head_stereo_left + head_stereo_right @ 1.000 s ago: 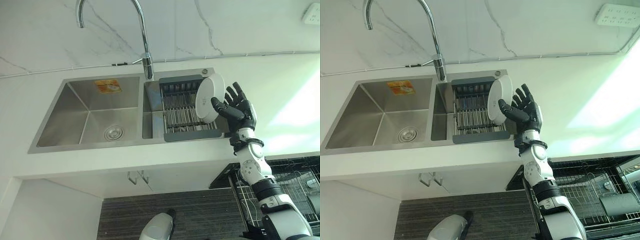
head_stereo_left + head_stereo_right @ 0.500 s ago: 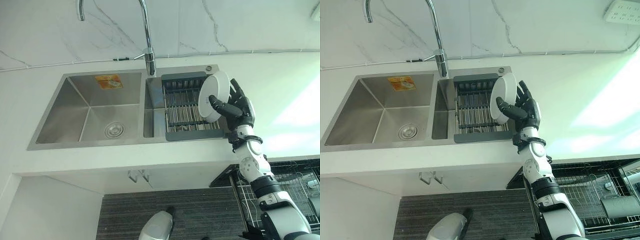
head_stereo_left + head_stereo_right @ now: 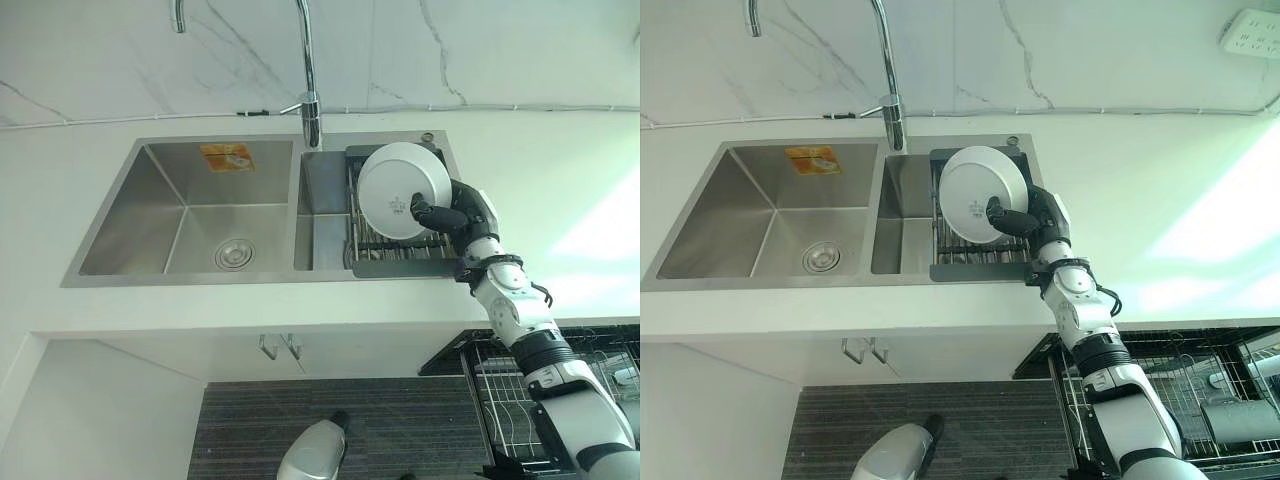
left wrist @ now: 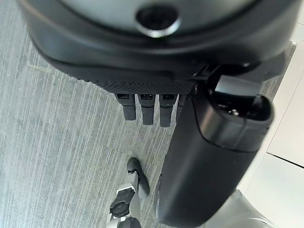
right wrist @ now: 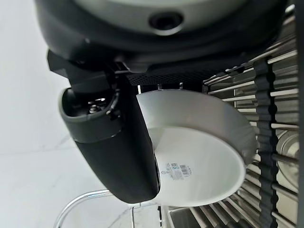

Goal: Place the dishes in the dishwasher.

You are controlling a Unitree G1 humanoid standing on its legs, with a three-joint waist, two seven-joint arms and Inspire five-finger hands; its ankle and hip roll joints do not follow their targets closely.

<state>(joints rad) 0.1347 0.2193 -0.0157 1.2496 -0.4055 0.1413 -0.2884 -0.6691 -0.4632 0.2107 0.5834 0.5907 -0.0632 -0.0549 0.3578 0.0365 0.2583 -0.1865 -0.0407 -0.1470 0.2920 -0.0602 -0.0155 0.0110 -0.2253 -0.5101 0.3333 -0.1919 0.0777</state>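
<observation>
The right robot hand (image 3: 452,215) pinches a white plate (image 3: 403,190) by its rim, thumb curled across its underside, holding it tilted above the drying rack (image 3: 400,262) in the sink (image 3: 180,205). This looks like the pick-up step; next it needs carrying down to the dishwasher rack (image 3: 520,400). The left robot hand (image 4: 152,107) hangs relaxed over the floor.

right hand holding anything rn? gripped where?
Yes: the right hand pinches the white plate at its rim, thumb across the underside, above the sink rack. Left hand holds nothing.

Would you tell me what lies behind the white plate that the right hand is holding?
Behind the white plate, gripped by the right hand, sits the dark drying rack in the sink. The plate covers the upper part of the rack; the lower part in view is empty.
</observation>
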